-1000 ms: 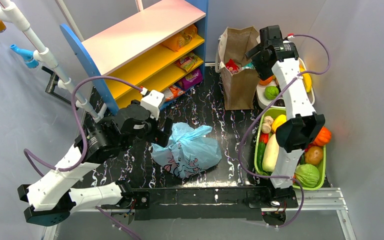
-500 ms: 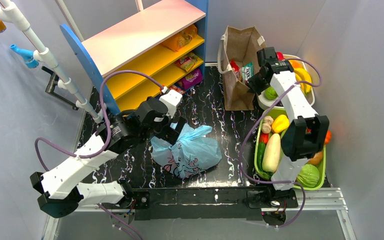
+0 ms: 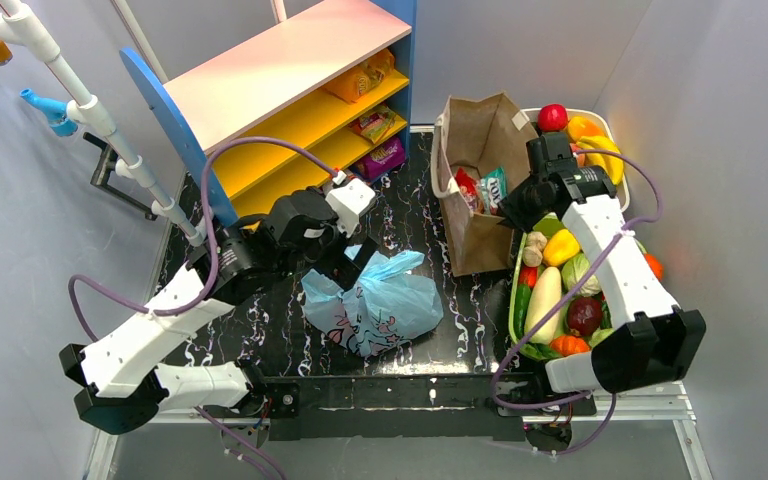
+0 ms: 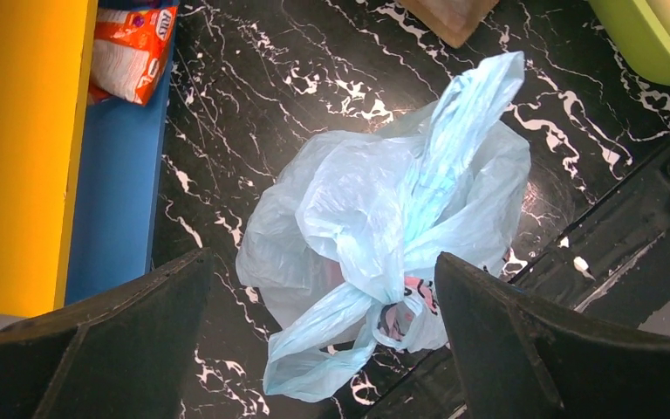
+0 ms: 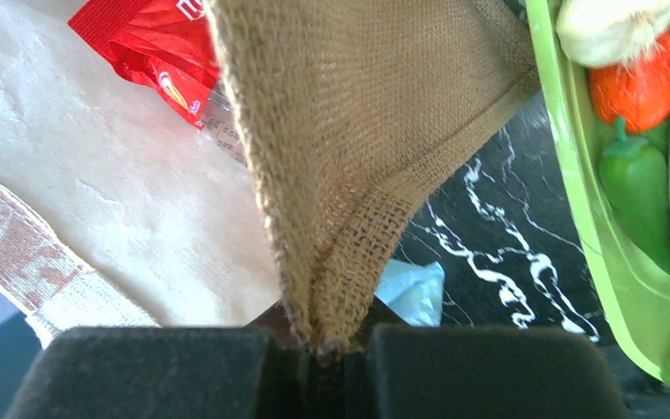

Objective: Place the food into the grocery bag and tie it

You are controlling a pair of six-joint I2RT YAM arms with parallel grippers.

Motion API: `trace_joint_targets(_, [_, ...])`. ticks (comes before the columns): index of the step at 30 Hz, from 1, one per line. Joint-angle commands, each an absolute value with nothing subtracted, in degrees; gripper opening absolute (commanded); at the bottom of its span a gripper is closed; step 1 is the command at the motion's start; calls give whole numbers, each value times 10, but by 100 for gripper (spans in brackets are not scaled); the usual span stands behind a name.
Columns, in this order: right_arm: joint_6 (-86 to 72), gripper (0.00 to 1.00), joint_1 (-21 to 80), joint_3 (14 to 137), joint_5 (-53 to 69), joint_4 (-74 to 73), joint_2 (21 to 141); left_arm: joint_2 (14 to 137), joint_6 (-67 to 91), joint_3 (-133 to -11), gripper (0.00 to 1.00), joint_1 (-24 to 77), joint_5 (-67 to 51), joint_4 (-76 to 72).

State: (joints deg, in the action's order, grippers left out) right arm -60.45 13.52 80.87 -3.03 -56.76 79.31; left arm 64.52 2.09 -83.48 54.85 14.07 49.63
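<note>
We see the grocery bag (image 3: 375, 300) lying crumpled on the black marbled table (image 3: 420, 215) — pale blue, translucent, its handles gathered into a twist. A red snack packet (image 3: 467, 188) and a teal-and-white packet (image 3: 495, 186) sit side by side inside the open brown bag (image 3: 480, 235).

grocery bag (image 3: 380, 300) centre of table (image 3: 415, 215), shelf (image 3: 290, 70) behind-left, paper bag (image 3: 480, 245) behind-right with snack packets (image 3: 482, 188) inside, vegetable tub (image 3: 512, 300) right of it

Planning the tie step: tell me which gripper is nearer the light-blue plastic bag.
Left. The left gripper hangs open well above the light-blue plastic bag, which shows between its fingers. The right gripper is farther off, shut on the rim of the brown bag.
</note>
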Motion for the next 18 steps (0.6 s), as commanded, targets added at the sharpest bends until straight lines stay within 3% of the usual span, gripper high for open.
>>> trace_joint_targets(1, [-586, 1, 160, 795, -13, -601, 733, 612, -27, -838, 98, 545, 99, 486])
trace_joint_targets(12, [-637, 1, 226, 693, -7, -630, 596, 571, -89, -809, 98, 545, 75, 458])
trace_joint_targets(18, [-595, 1, 245, 651, 101, -539, 531, 566, -89, -805, 98, 545, 90, 457])
